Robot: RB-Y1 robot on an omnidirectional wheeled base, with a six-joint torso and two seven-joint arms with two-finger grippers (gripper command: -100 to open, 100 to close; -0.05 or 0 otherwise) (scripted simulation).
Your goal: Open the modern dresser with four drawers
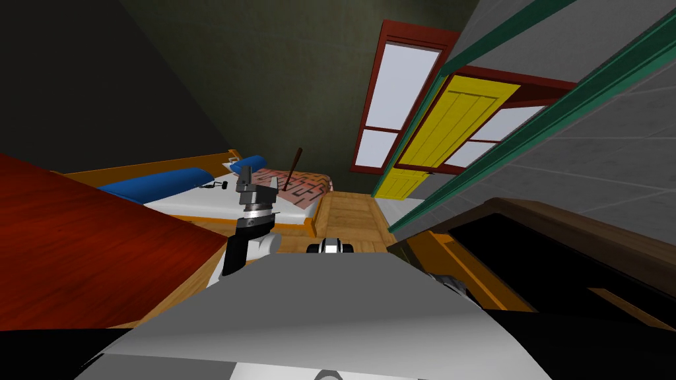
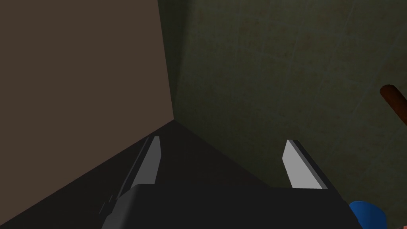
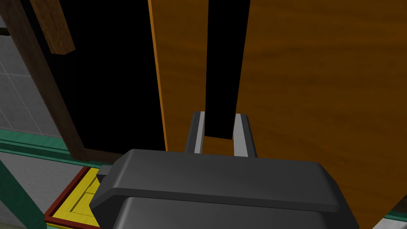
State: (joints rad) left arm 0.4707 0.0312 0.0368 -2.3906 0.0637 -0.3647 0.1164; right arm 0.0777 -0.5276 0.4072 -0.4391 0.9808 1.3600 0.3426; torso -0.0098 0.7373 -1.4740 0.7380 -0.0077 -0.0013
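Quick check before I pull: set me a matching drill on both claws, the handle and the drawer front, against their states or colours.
1. left claw
2. right claw
3. handle
4. drawer front

A. black
B. open, holding nothing
C. orange-brown wood
D. shut on the handle

Pairs: 1-B, 2-D, 3-A, 4-C

Dresser [image 1: 561, 221] close at our right, dark brown frame around a black area, one drawer front [image 3: 310, 79] of orange-brown wood grain beside that black, black bar handle [image 3: 224, 59] running along its face, handle's end clamped between the fingers of our right gripper [image 3: 219, 119]
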